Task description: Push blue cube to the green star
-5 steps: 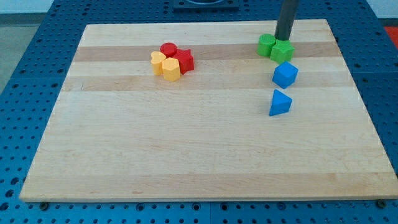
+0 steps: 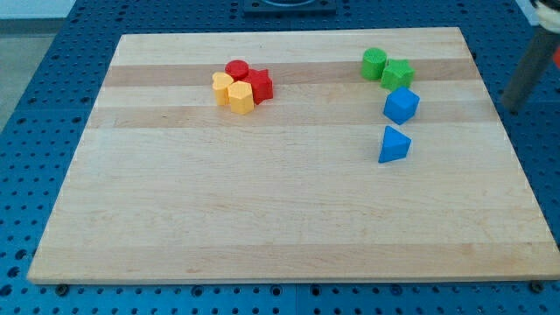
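Note:
The blue cube (image 2: 401, 105) sits on the wooden board (image 2: 262, 227) near the view's right, touching or almost touching the green star (image 2: 398, 73) just above it. A green cylinder (image 2: 374, 62) stands against the star's left side. My tip (image 2: 512, 107) shows as a blurred dark rod at the view's right edge, past the board's right side, well to the right of the blue cube and touching no block.
A blue triangular block (image 2: 393, 144) lies just below the blue cube. At the upper left of centre a red cylinder (image 2: 236, 69), a red star (image 2: 260, 85), a yellow heart (image 2: 222, 83) and a yellow hexagon (image 2: 240, 97) cluster together.
The rod has swung from just above the green blocks at the board's top to the view's right edge, off the board. No block has moved.

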Available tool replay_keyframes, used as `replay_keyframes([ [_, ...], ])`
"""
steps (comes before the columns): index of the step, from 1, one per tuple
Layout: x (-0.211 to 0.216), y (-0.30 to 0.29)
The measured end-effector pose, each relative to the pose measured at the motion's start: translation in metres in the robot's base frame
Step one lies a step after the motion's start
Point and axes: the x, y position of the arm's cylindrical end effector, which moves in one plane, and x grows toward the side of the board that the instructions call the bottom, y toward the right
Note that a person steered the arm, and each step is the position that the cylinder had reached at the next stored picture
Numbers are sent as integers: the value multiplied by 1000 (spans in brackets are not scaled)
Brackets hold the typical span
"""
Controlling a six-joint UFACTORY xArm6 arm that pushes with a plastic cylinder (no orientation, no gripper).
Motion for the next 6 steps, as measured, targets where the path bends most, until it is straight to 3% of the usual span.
replay_keyframes([
  [1, 27, -43],
  [2, 28, -104],
  [4, -7, -205],
  [6, -62, -233],
])
